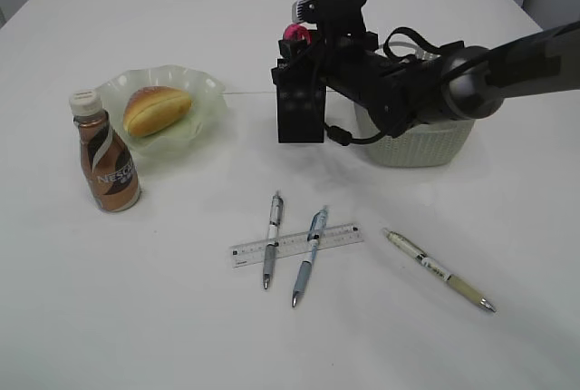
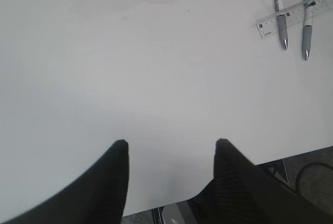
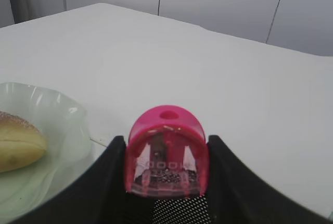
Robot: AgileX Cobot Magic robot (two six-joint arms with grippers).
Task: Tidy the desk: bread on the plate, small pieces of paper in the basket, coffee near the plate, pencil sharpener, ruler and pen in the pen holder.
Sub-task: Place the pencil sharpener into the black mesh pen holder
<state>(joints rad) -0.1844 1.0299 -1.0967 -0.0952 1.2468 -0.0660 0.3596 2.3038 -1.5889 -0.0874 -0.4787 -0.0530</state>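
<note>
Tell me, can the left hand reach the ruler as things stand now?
Probably yes. The left hand is open and empty over bare desk. But two pens lie across the ruler, so gripping it could be awkward.

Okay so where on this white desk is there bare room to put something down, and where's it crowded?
Free: the white desk in front of the brown coffee bottle, left of the clear plastic ruler, and the far side behind the wavy green glass plate. Crowded: the front middle, where two pens cross the ruler, and around the black mesh pen holder beside the perforated basket.
</note>
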